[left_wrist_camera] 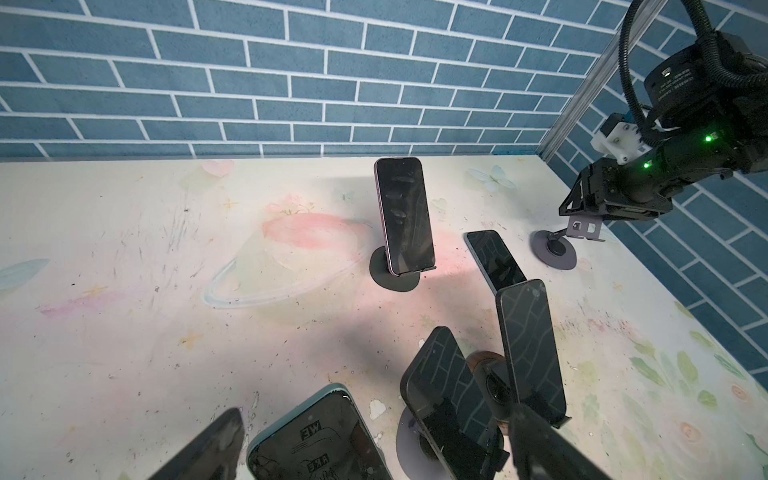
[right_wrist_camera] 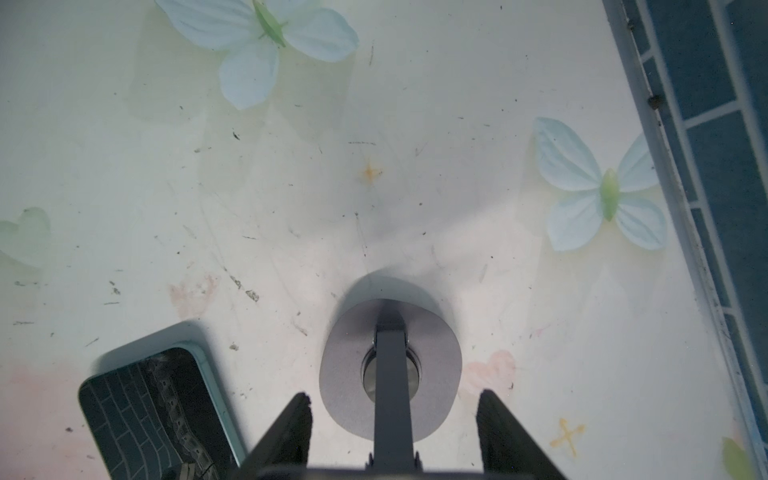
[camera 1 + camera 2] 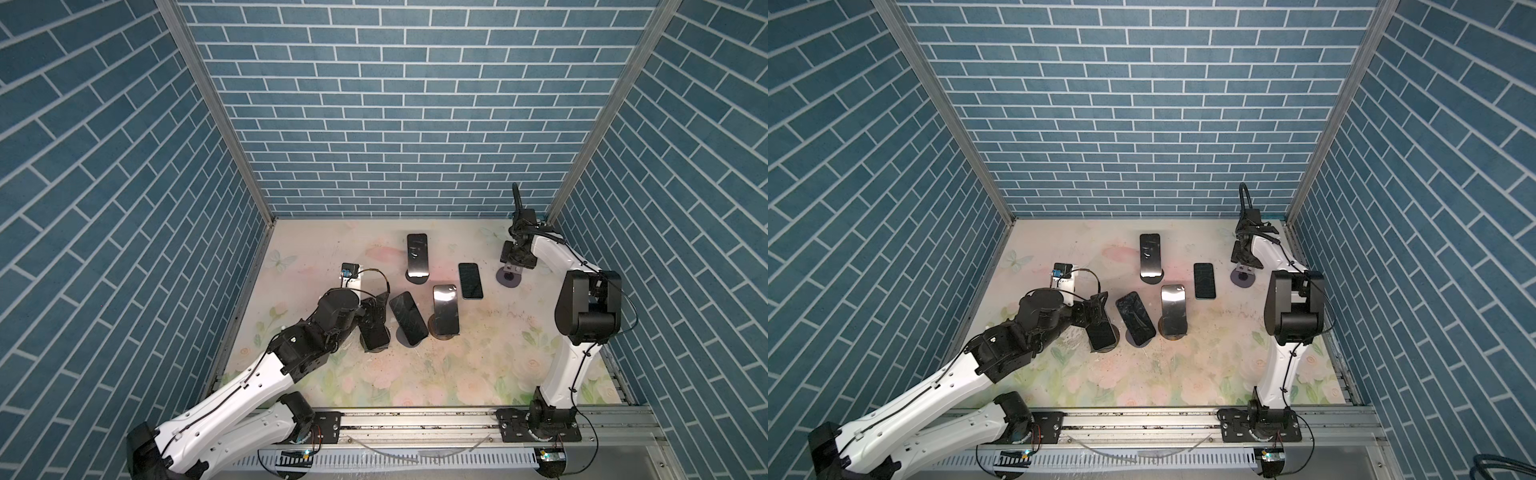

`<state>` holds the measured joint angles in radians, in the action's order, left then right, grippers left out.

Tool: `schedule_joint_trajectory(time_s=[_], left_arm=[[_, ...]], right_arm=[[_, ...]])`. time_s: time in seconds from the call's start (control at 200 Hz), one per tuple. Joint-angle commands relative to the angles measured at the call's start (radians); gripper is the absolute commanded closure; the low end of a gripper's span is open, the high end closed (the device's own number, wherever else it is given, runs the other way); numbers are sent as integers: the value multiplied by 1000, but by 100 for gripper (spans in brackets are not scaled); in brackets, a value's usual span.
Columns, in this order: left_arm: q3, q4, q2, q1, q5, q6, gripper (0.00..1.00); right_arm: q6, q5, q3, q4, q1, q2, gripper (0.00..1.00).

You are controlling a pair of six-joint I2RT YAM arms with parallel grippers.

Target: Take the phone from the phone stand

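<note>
the phone (image 3: 376,337) to be lifted leans back on its stand (image 3: 377,351) at the front left of the cluster. the left end effector (image 3: 375,313) has its jaws spread as wide as they go, with a finger (image 1: 216,444) to either side of the handset, gripping nothing yet. that straddle makes sense: closing across the narrow width is probably the firmest way to pinch a thin slab and draw it up past the cradle lip. in the left wrist view there is a gap on both sides of the glass, so i judge the close has not begun. a neighbouring phone (image 3: 408,318) on its own stand sits just beside the far finger, so there is little room to spare. the right end effector (image 3: 514,266) is at the back right, clamped on the top plate of an empty stand (image 3: 508,280), seemingly pinning it in place. a flat phone (image 3: 470,280) lies face up near it on the bench (image 3: 478,357), off any cradle. the phones are glossy black slabs with rounded corners, mirroring the blue brick walls, and the one being straddled shows a pale teal rim. the stands are discs, mostly matt grey but one brown, each with a thin folded metal neck and plate. the bench is a smooth pastel print of flowers and butterflies, scuffed and speckled, so a light stand could skid if the phone drags on its lip.
</note>
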<state>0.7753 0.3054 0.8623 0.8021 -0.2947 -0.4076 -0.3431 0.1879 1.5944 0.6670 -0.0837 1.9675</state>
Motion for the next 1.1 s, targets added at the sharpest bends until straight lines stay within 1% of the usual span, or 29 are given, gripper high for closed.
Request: schedule_joint_trajectory(time_s=[0.0, 0.09, 0.25, 0.5, 0.605, 0.745, 0.935, 1.01, 1.095], left_arm=[[26, 31, -6, 5, -12, -2, 0], [28, 47, -12, 5, -14, -5, 0], [5, 44, -38, 5, -21, -17, 0], [8, 70, -54, 5, -35, -5, 0], [6, 74, -57, 5, -41, -2, 0], [3, 72, -56, 4, -40, -2, 0], [6, 76, -55, 5, -32, -3, 0], [11, 88, -55, 5, -31, -9, 0], [7, 99, -63, 5, -31, -16, 0]], right_arm=[[-21, -8, 69, 9, -1, 11, 53], [-36, -6, 94, 29, -1, 28, 53], [-77, -38, 119, 39, -1, 70, 53], [-114, -11, 132, 46, -1, 119, 52], [-118, -11, 136, 55, -1, 129, 49], [-117, -17, 137, 67, -1, 130, 43], [-103, -22, 120, 64, -1, 96, 22], [-93, -18, 111, 65, -2, 79, 16], [-78, -4, 94, 60, -4, 49, 12]])
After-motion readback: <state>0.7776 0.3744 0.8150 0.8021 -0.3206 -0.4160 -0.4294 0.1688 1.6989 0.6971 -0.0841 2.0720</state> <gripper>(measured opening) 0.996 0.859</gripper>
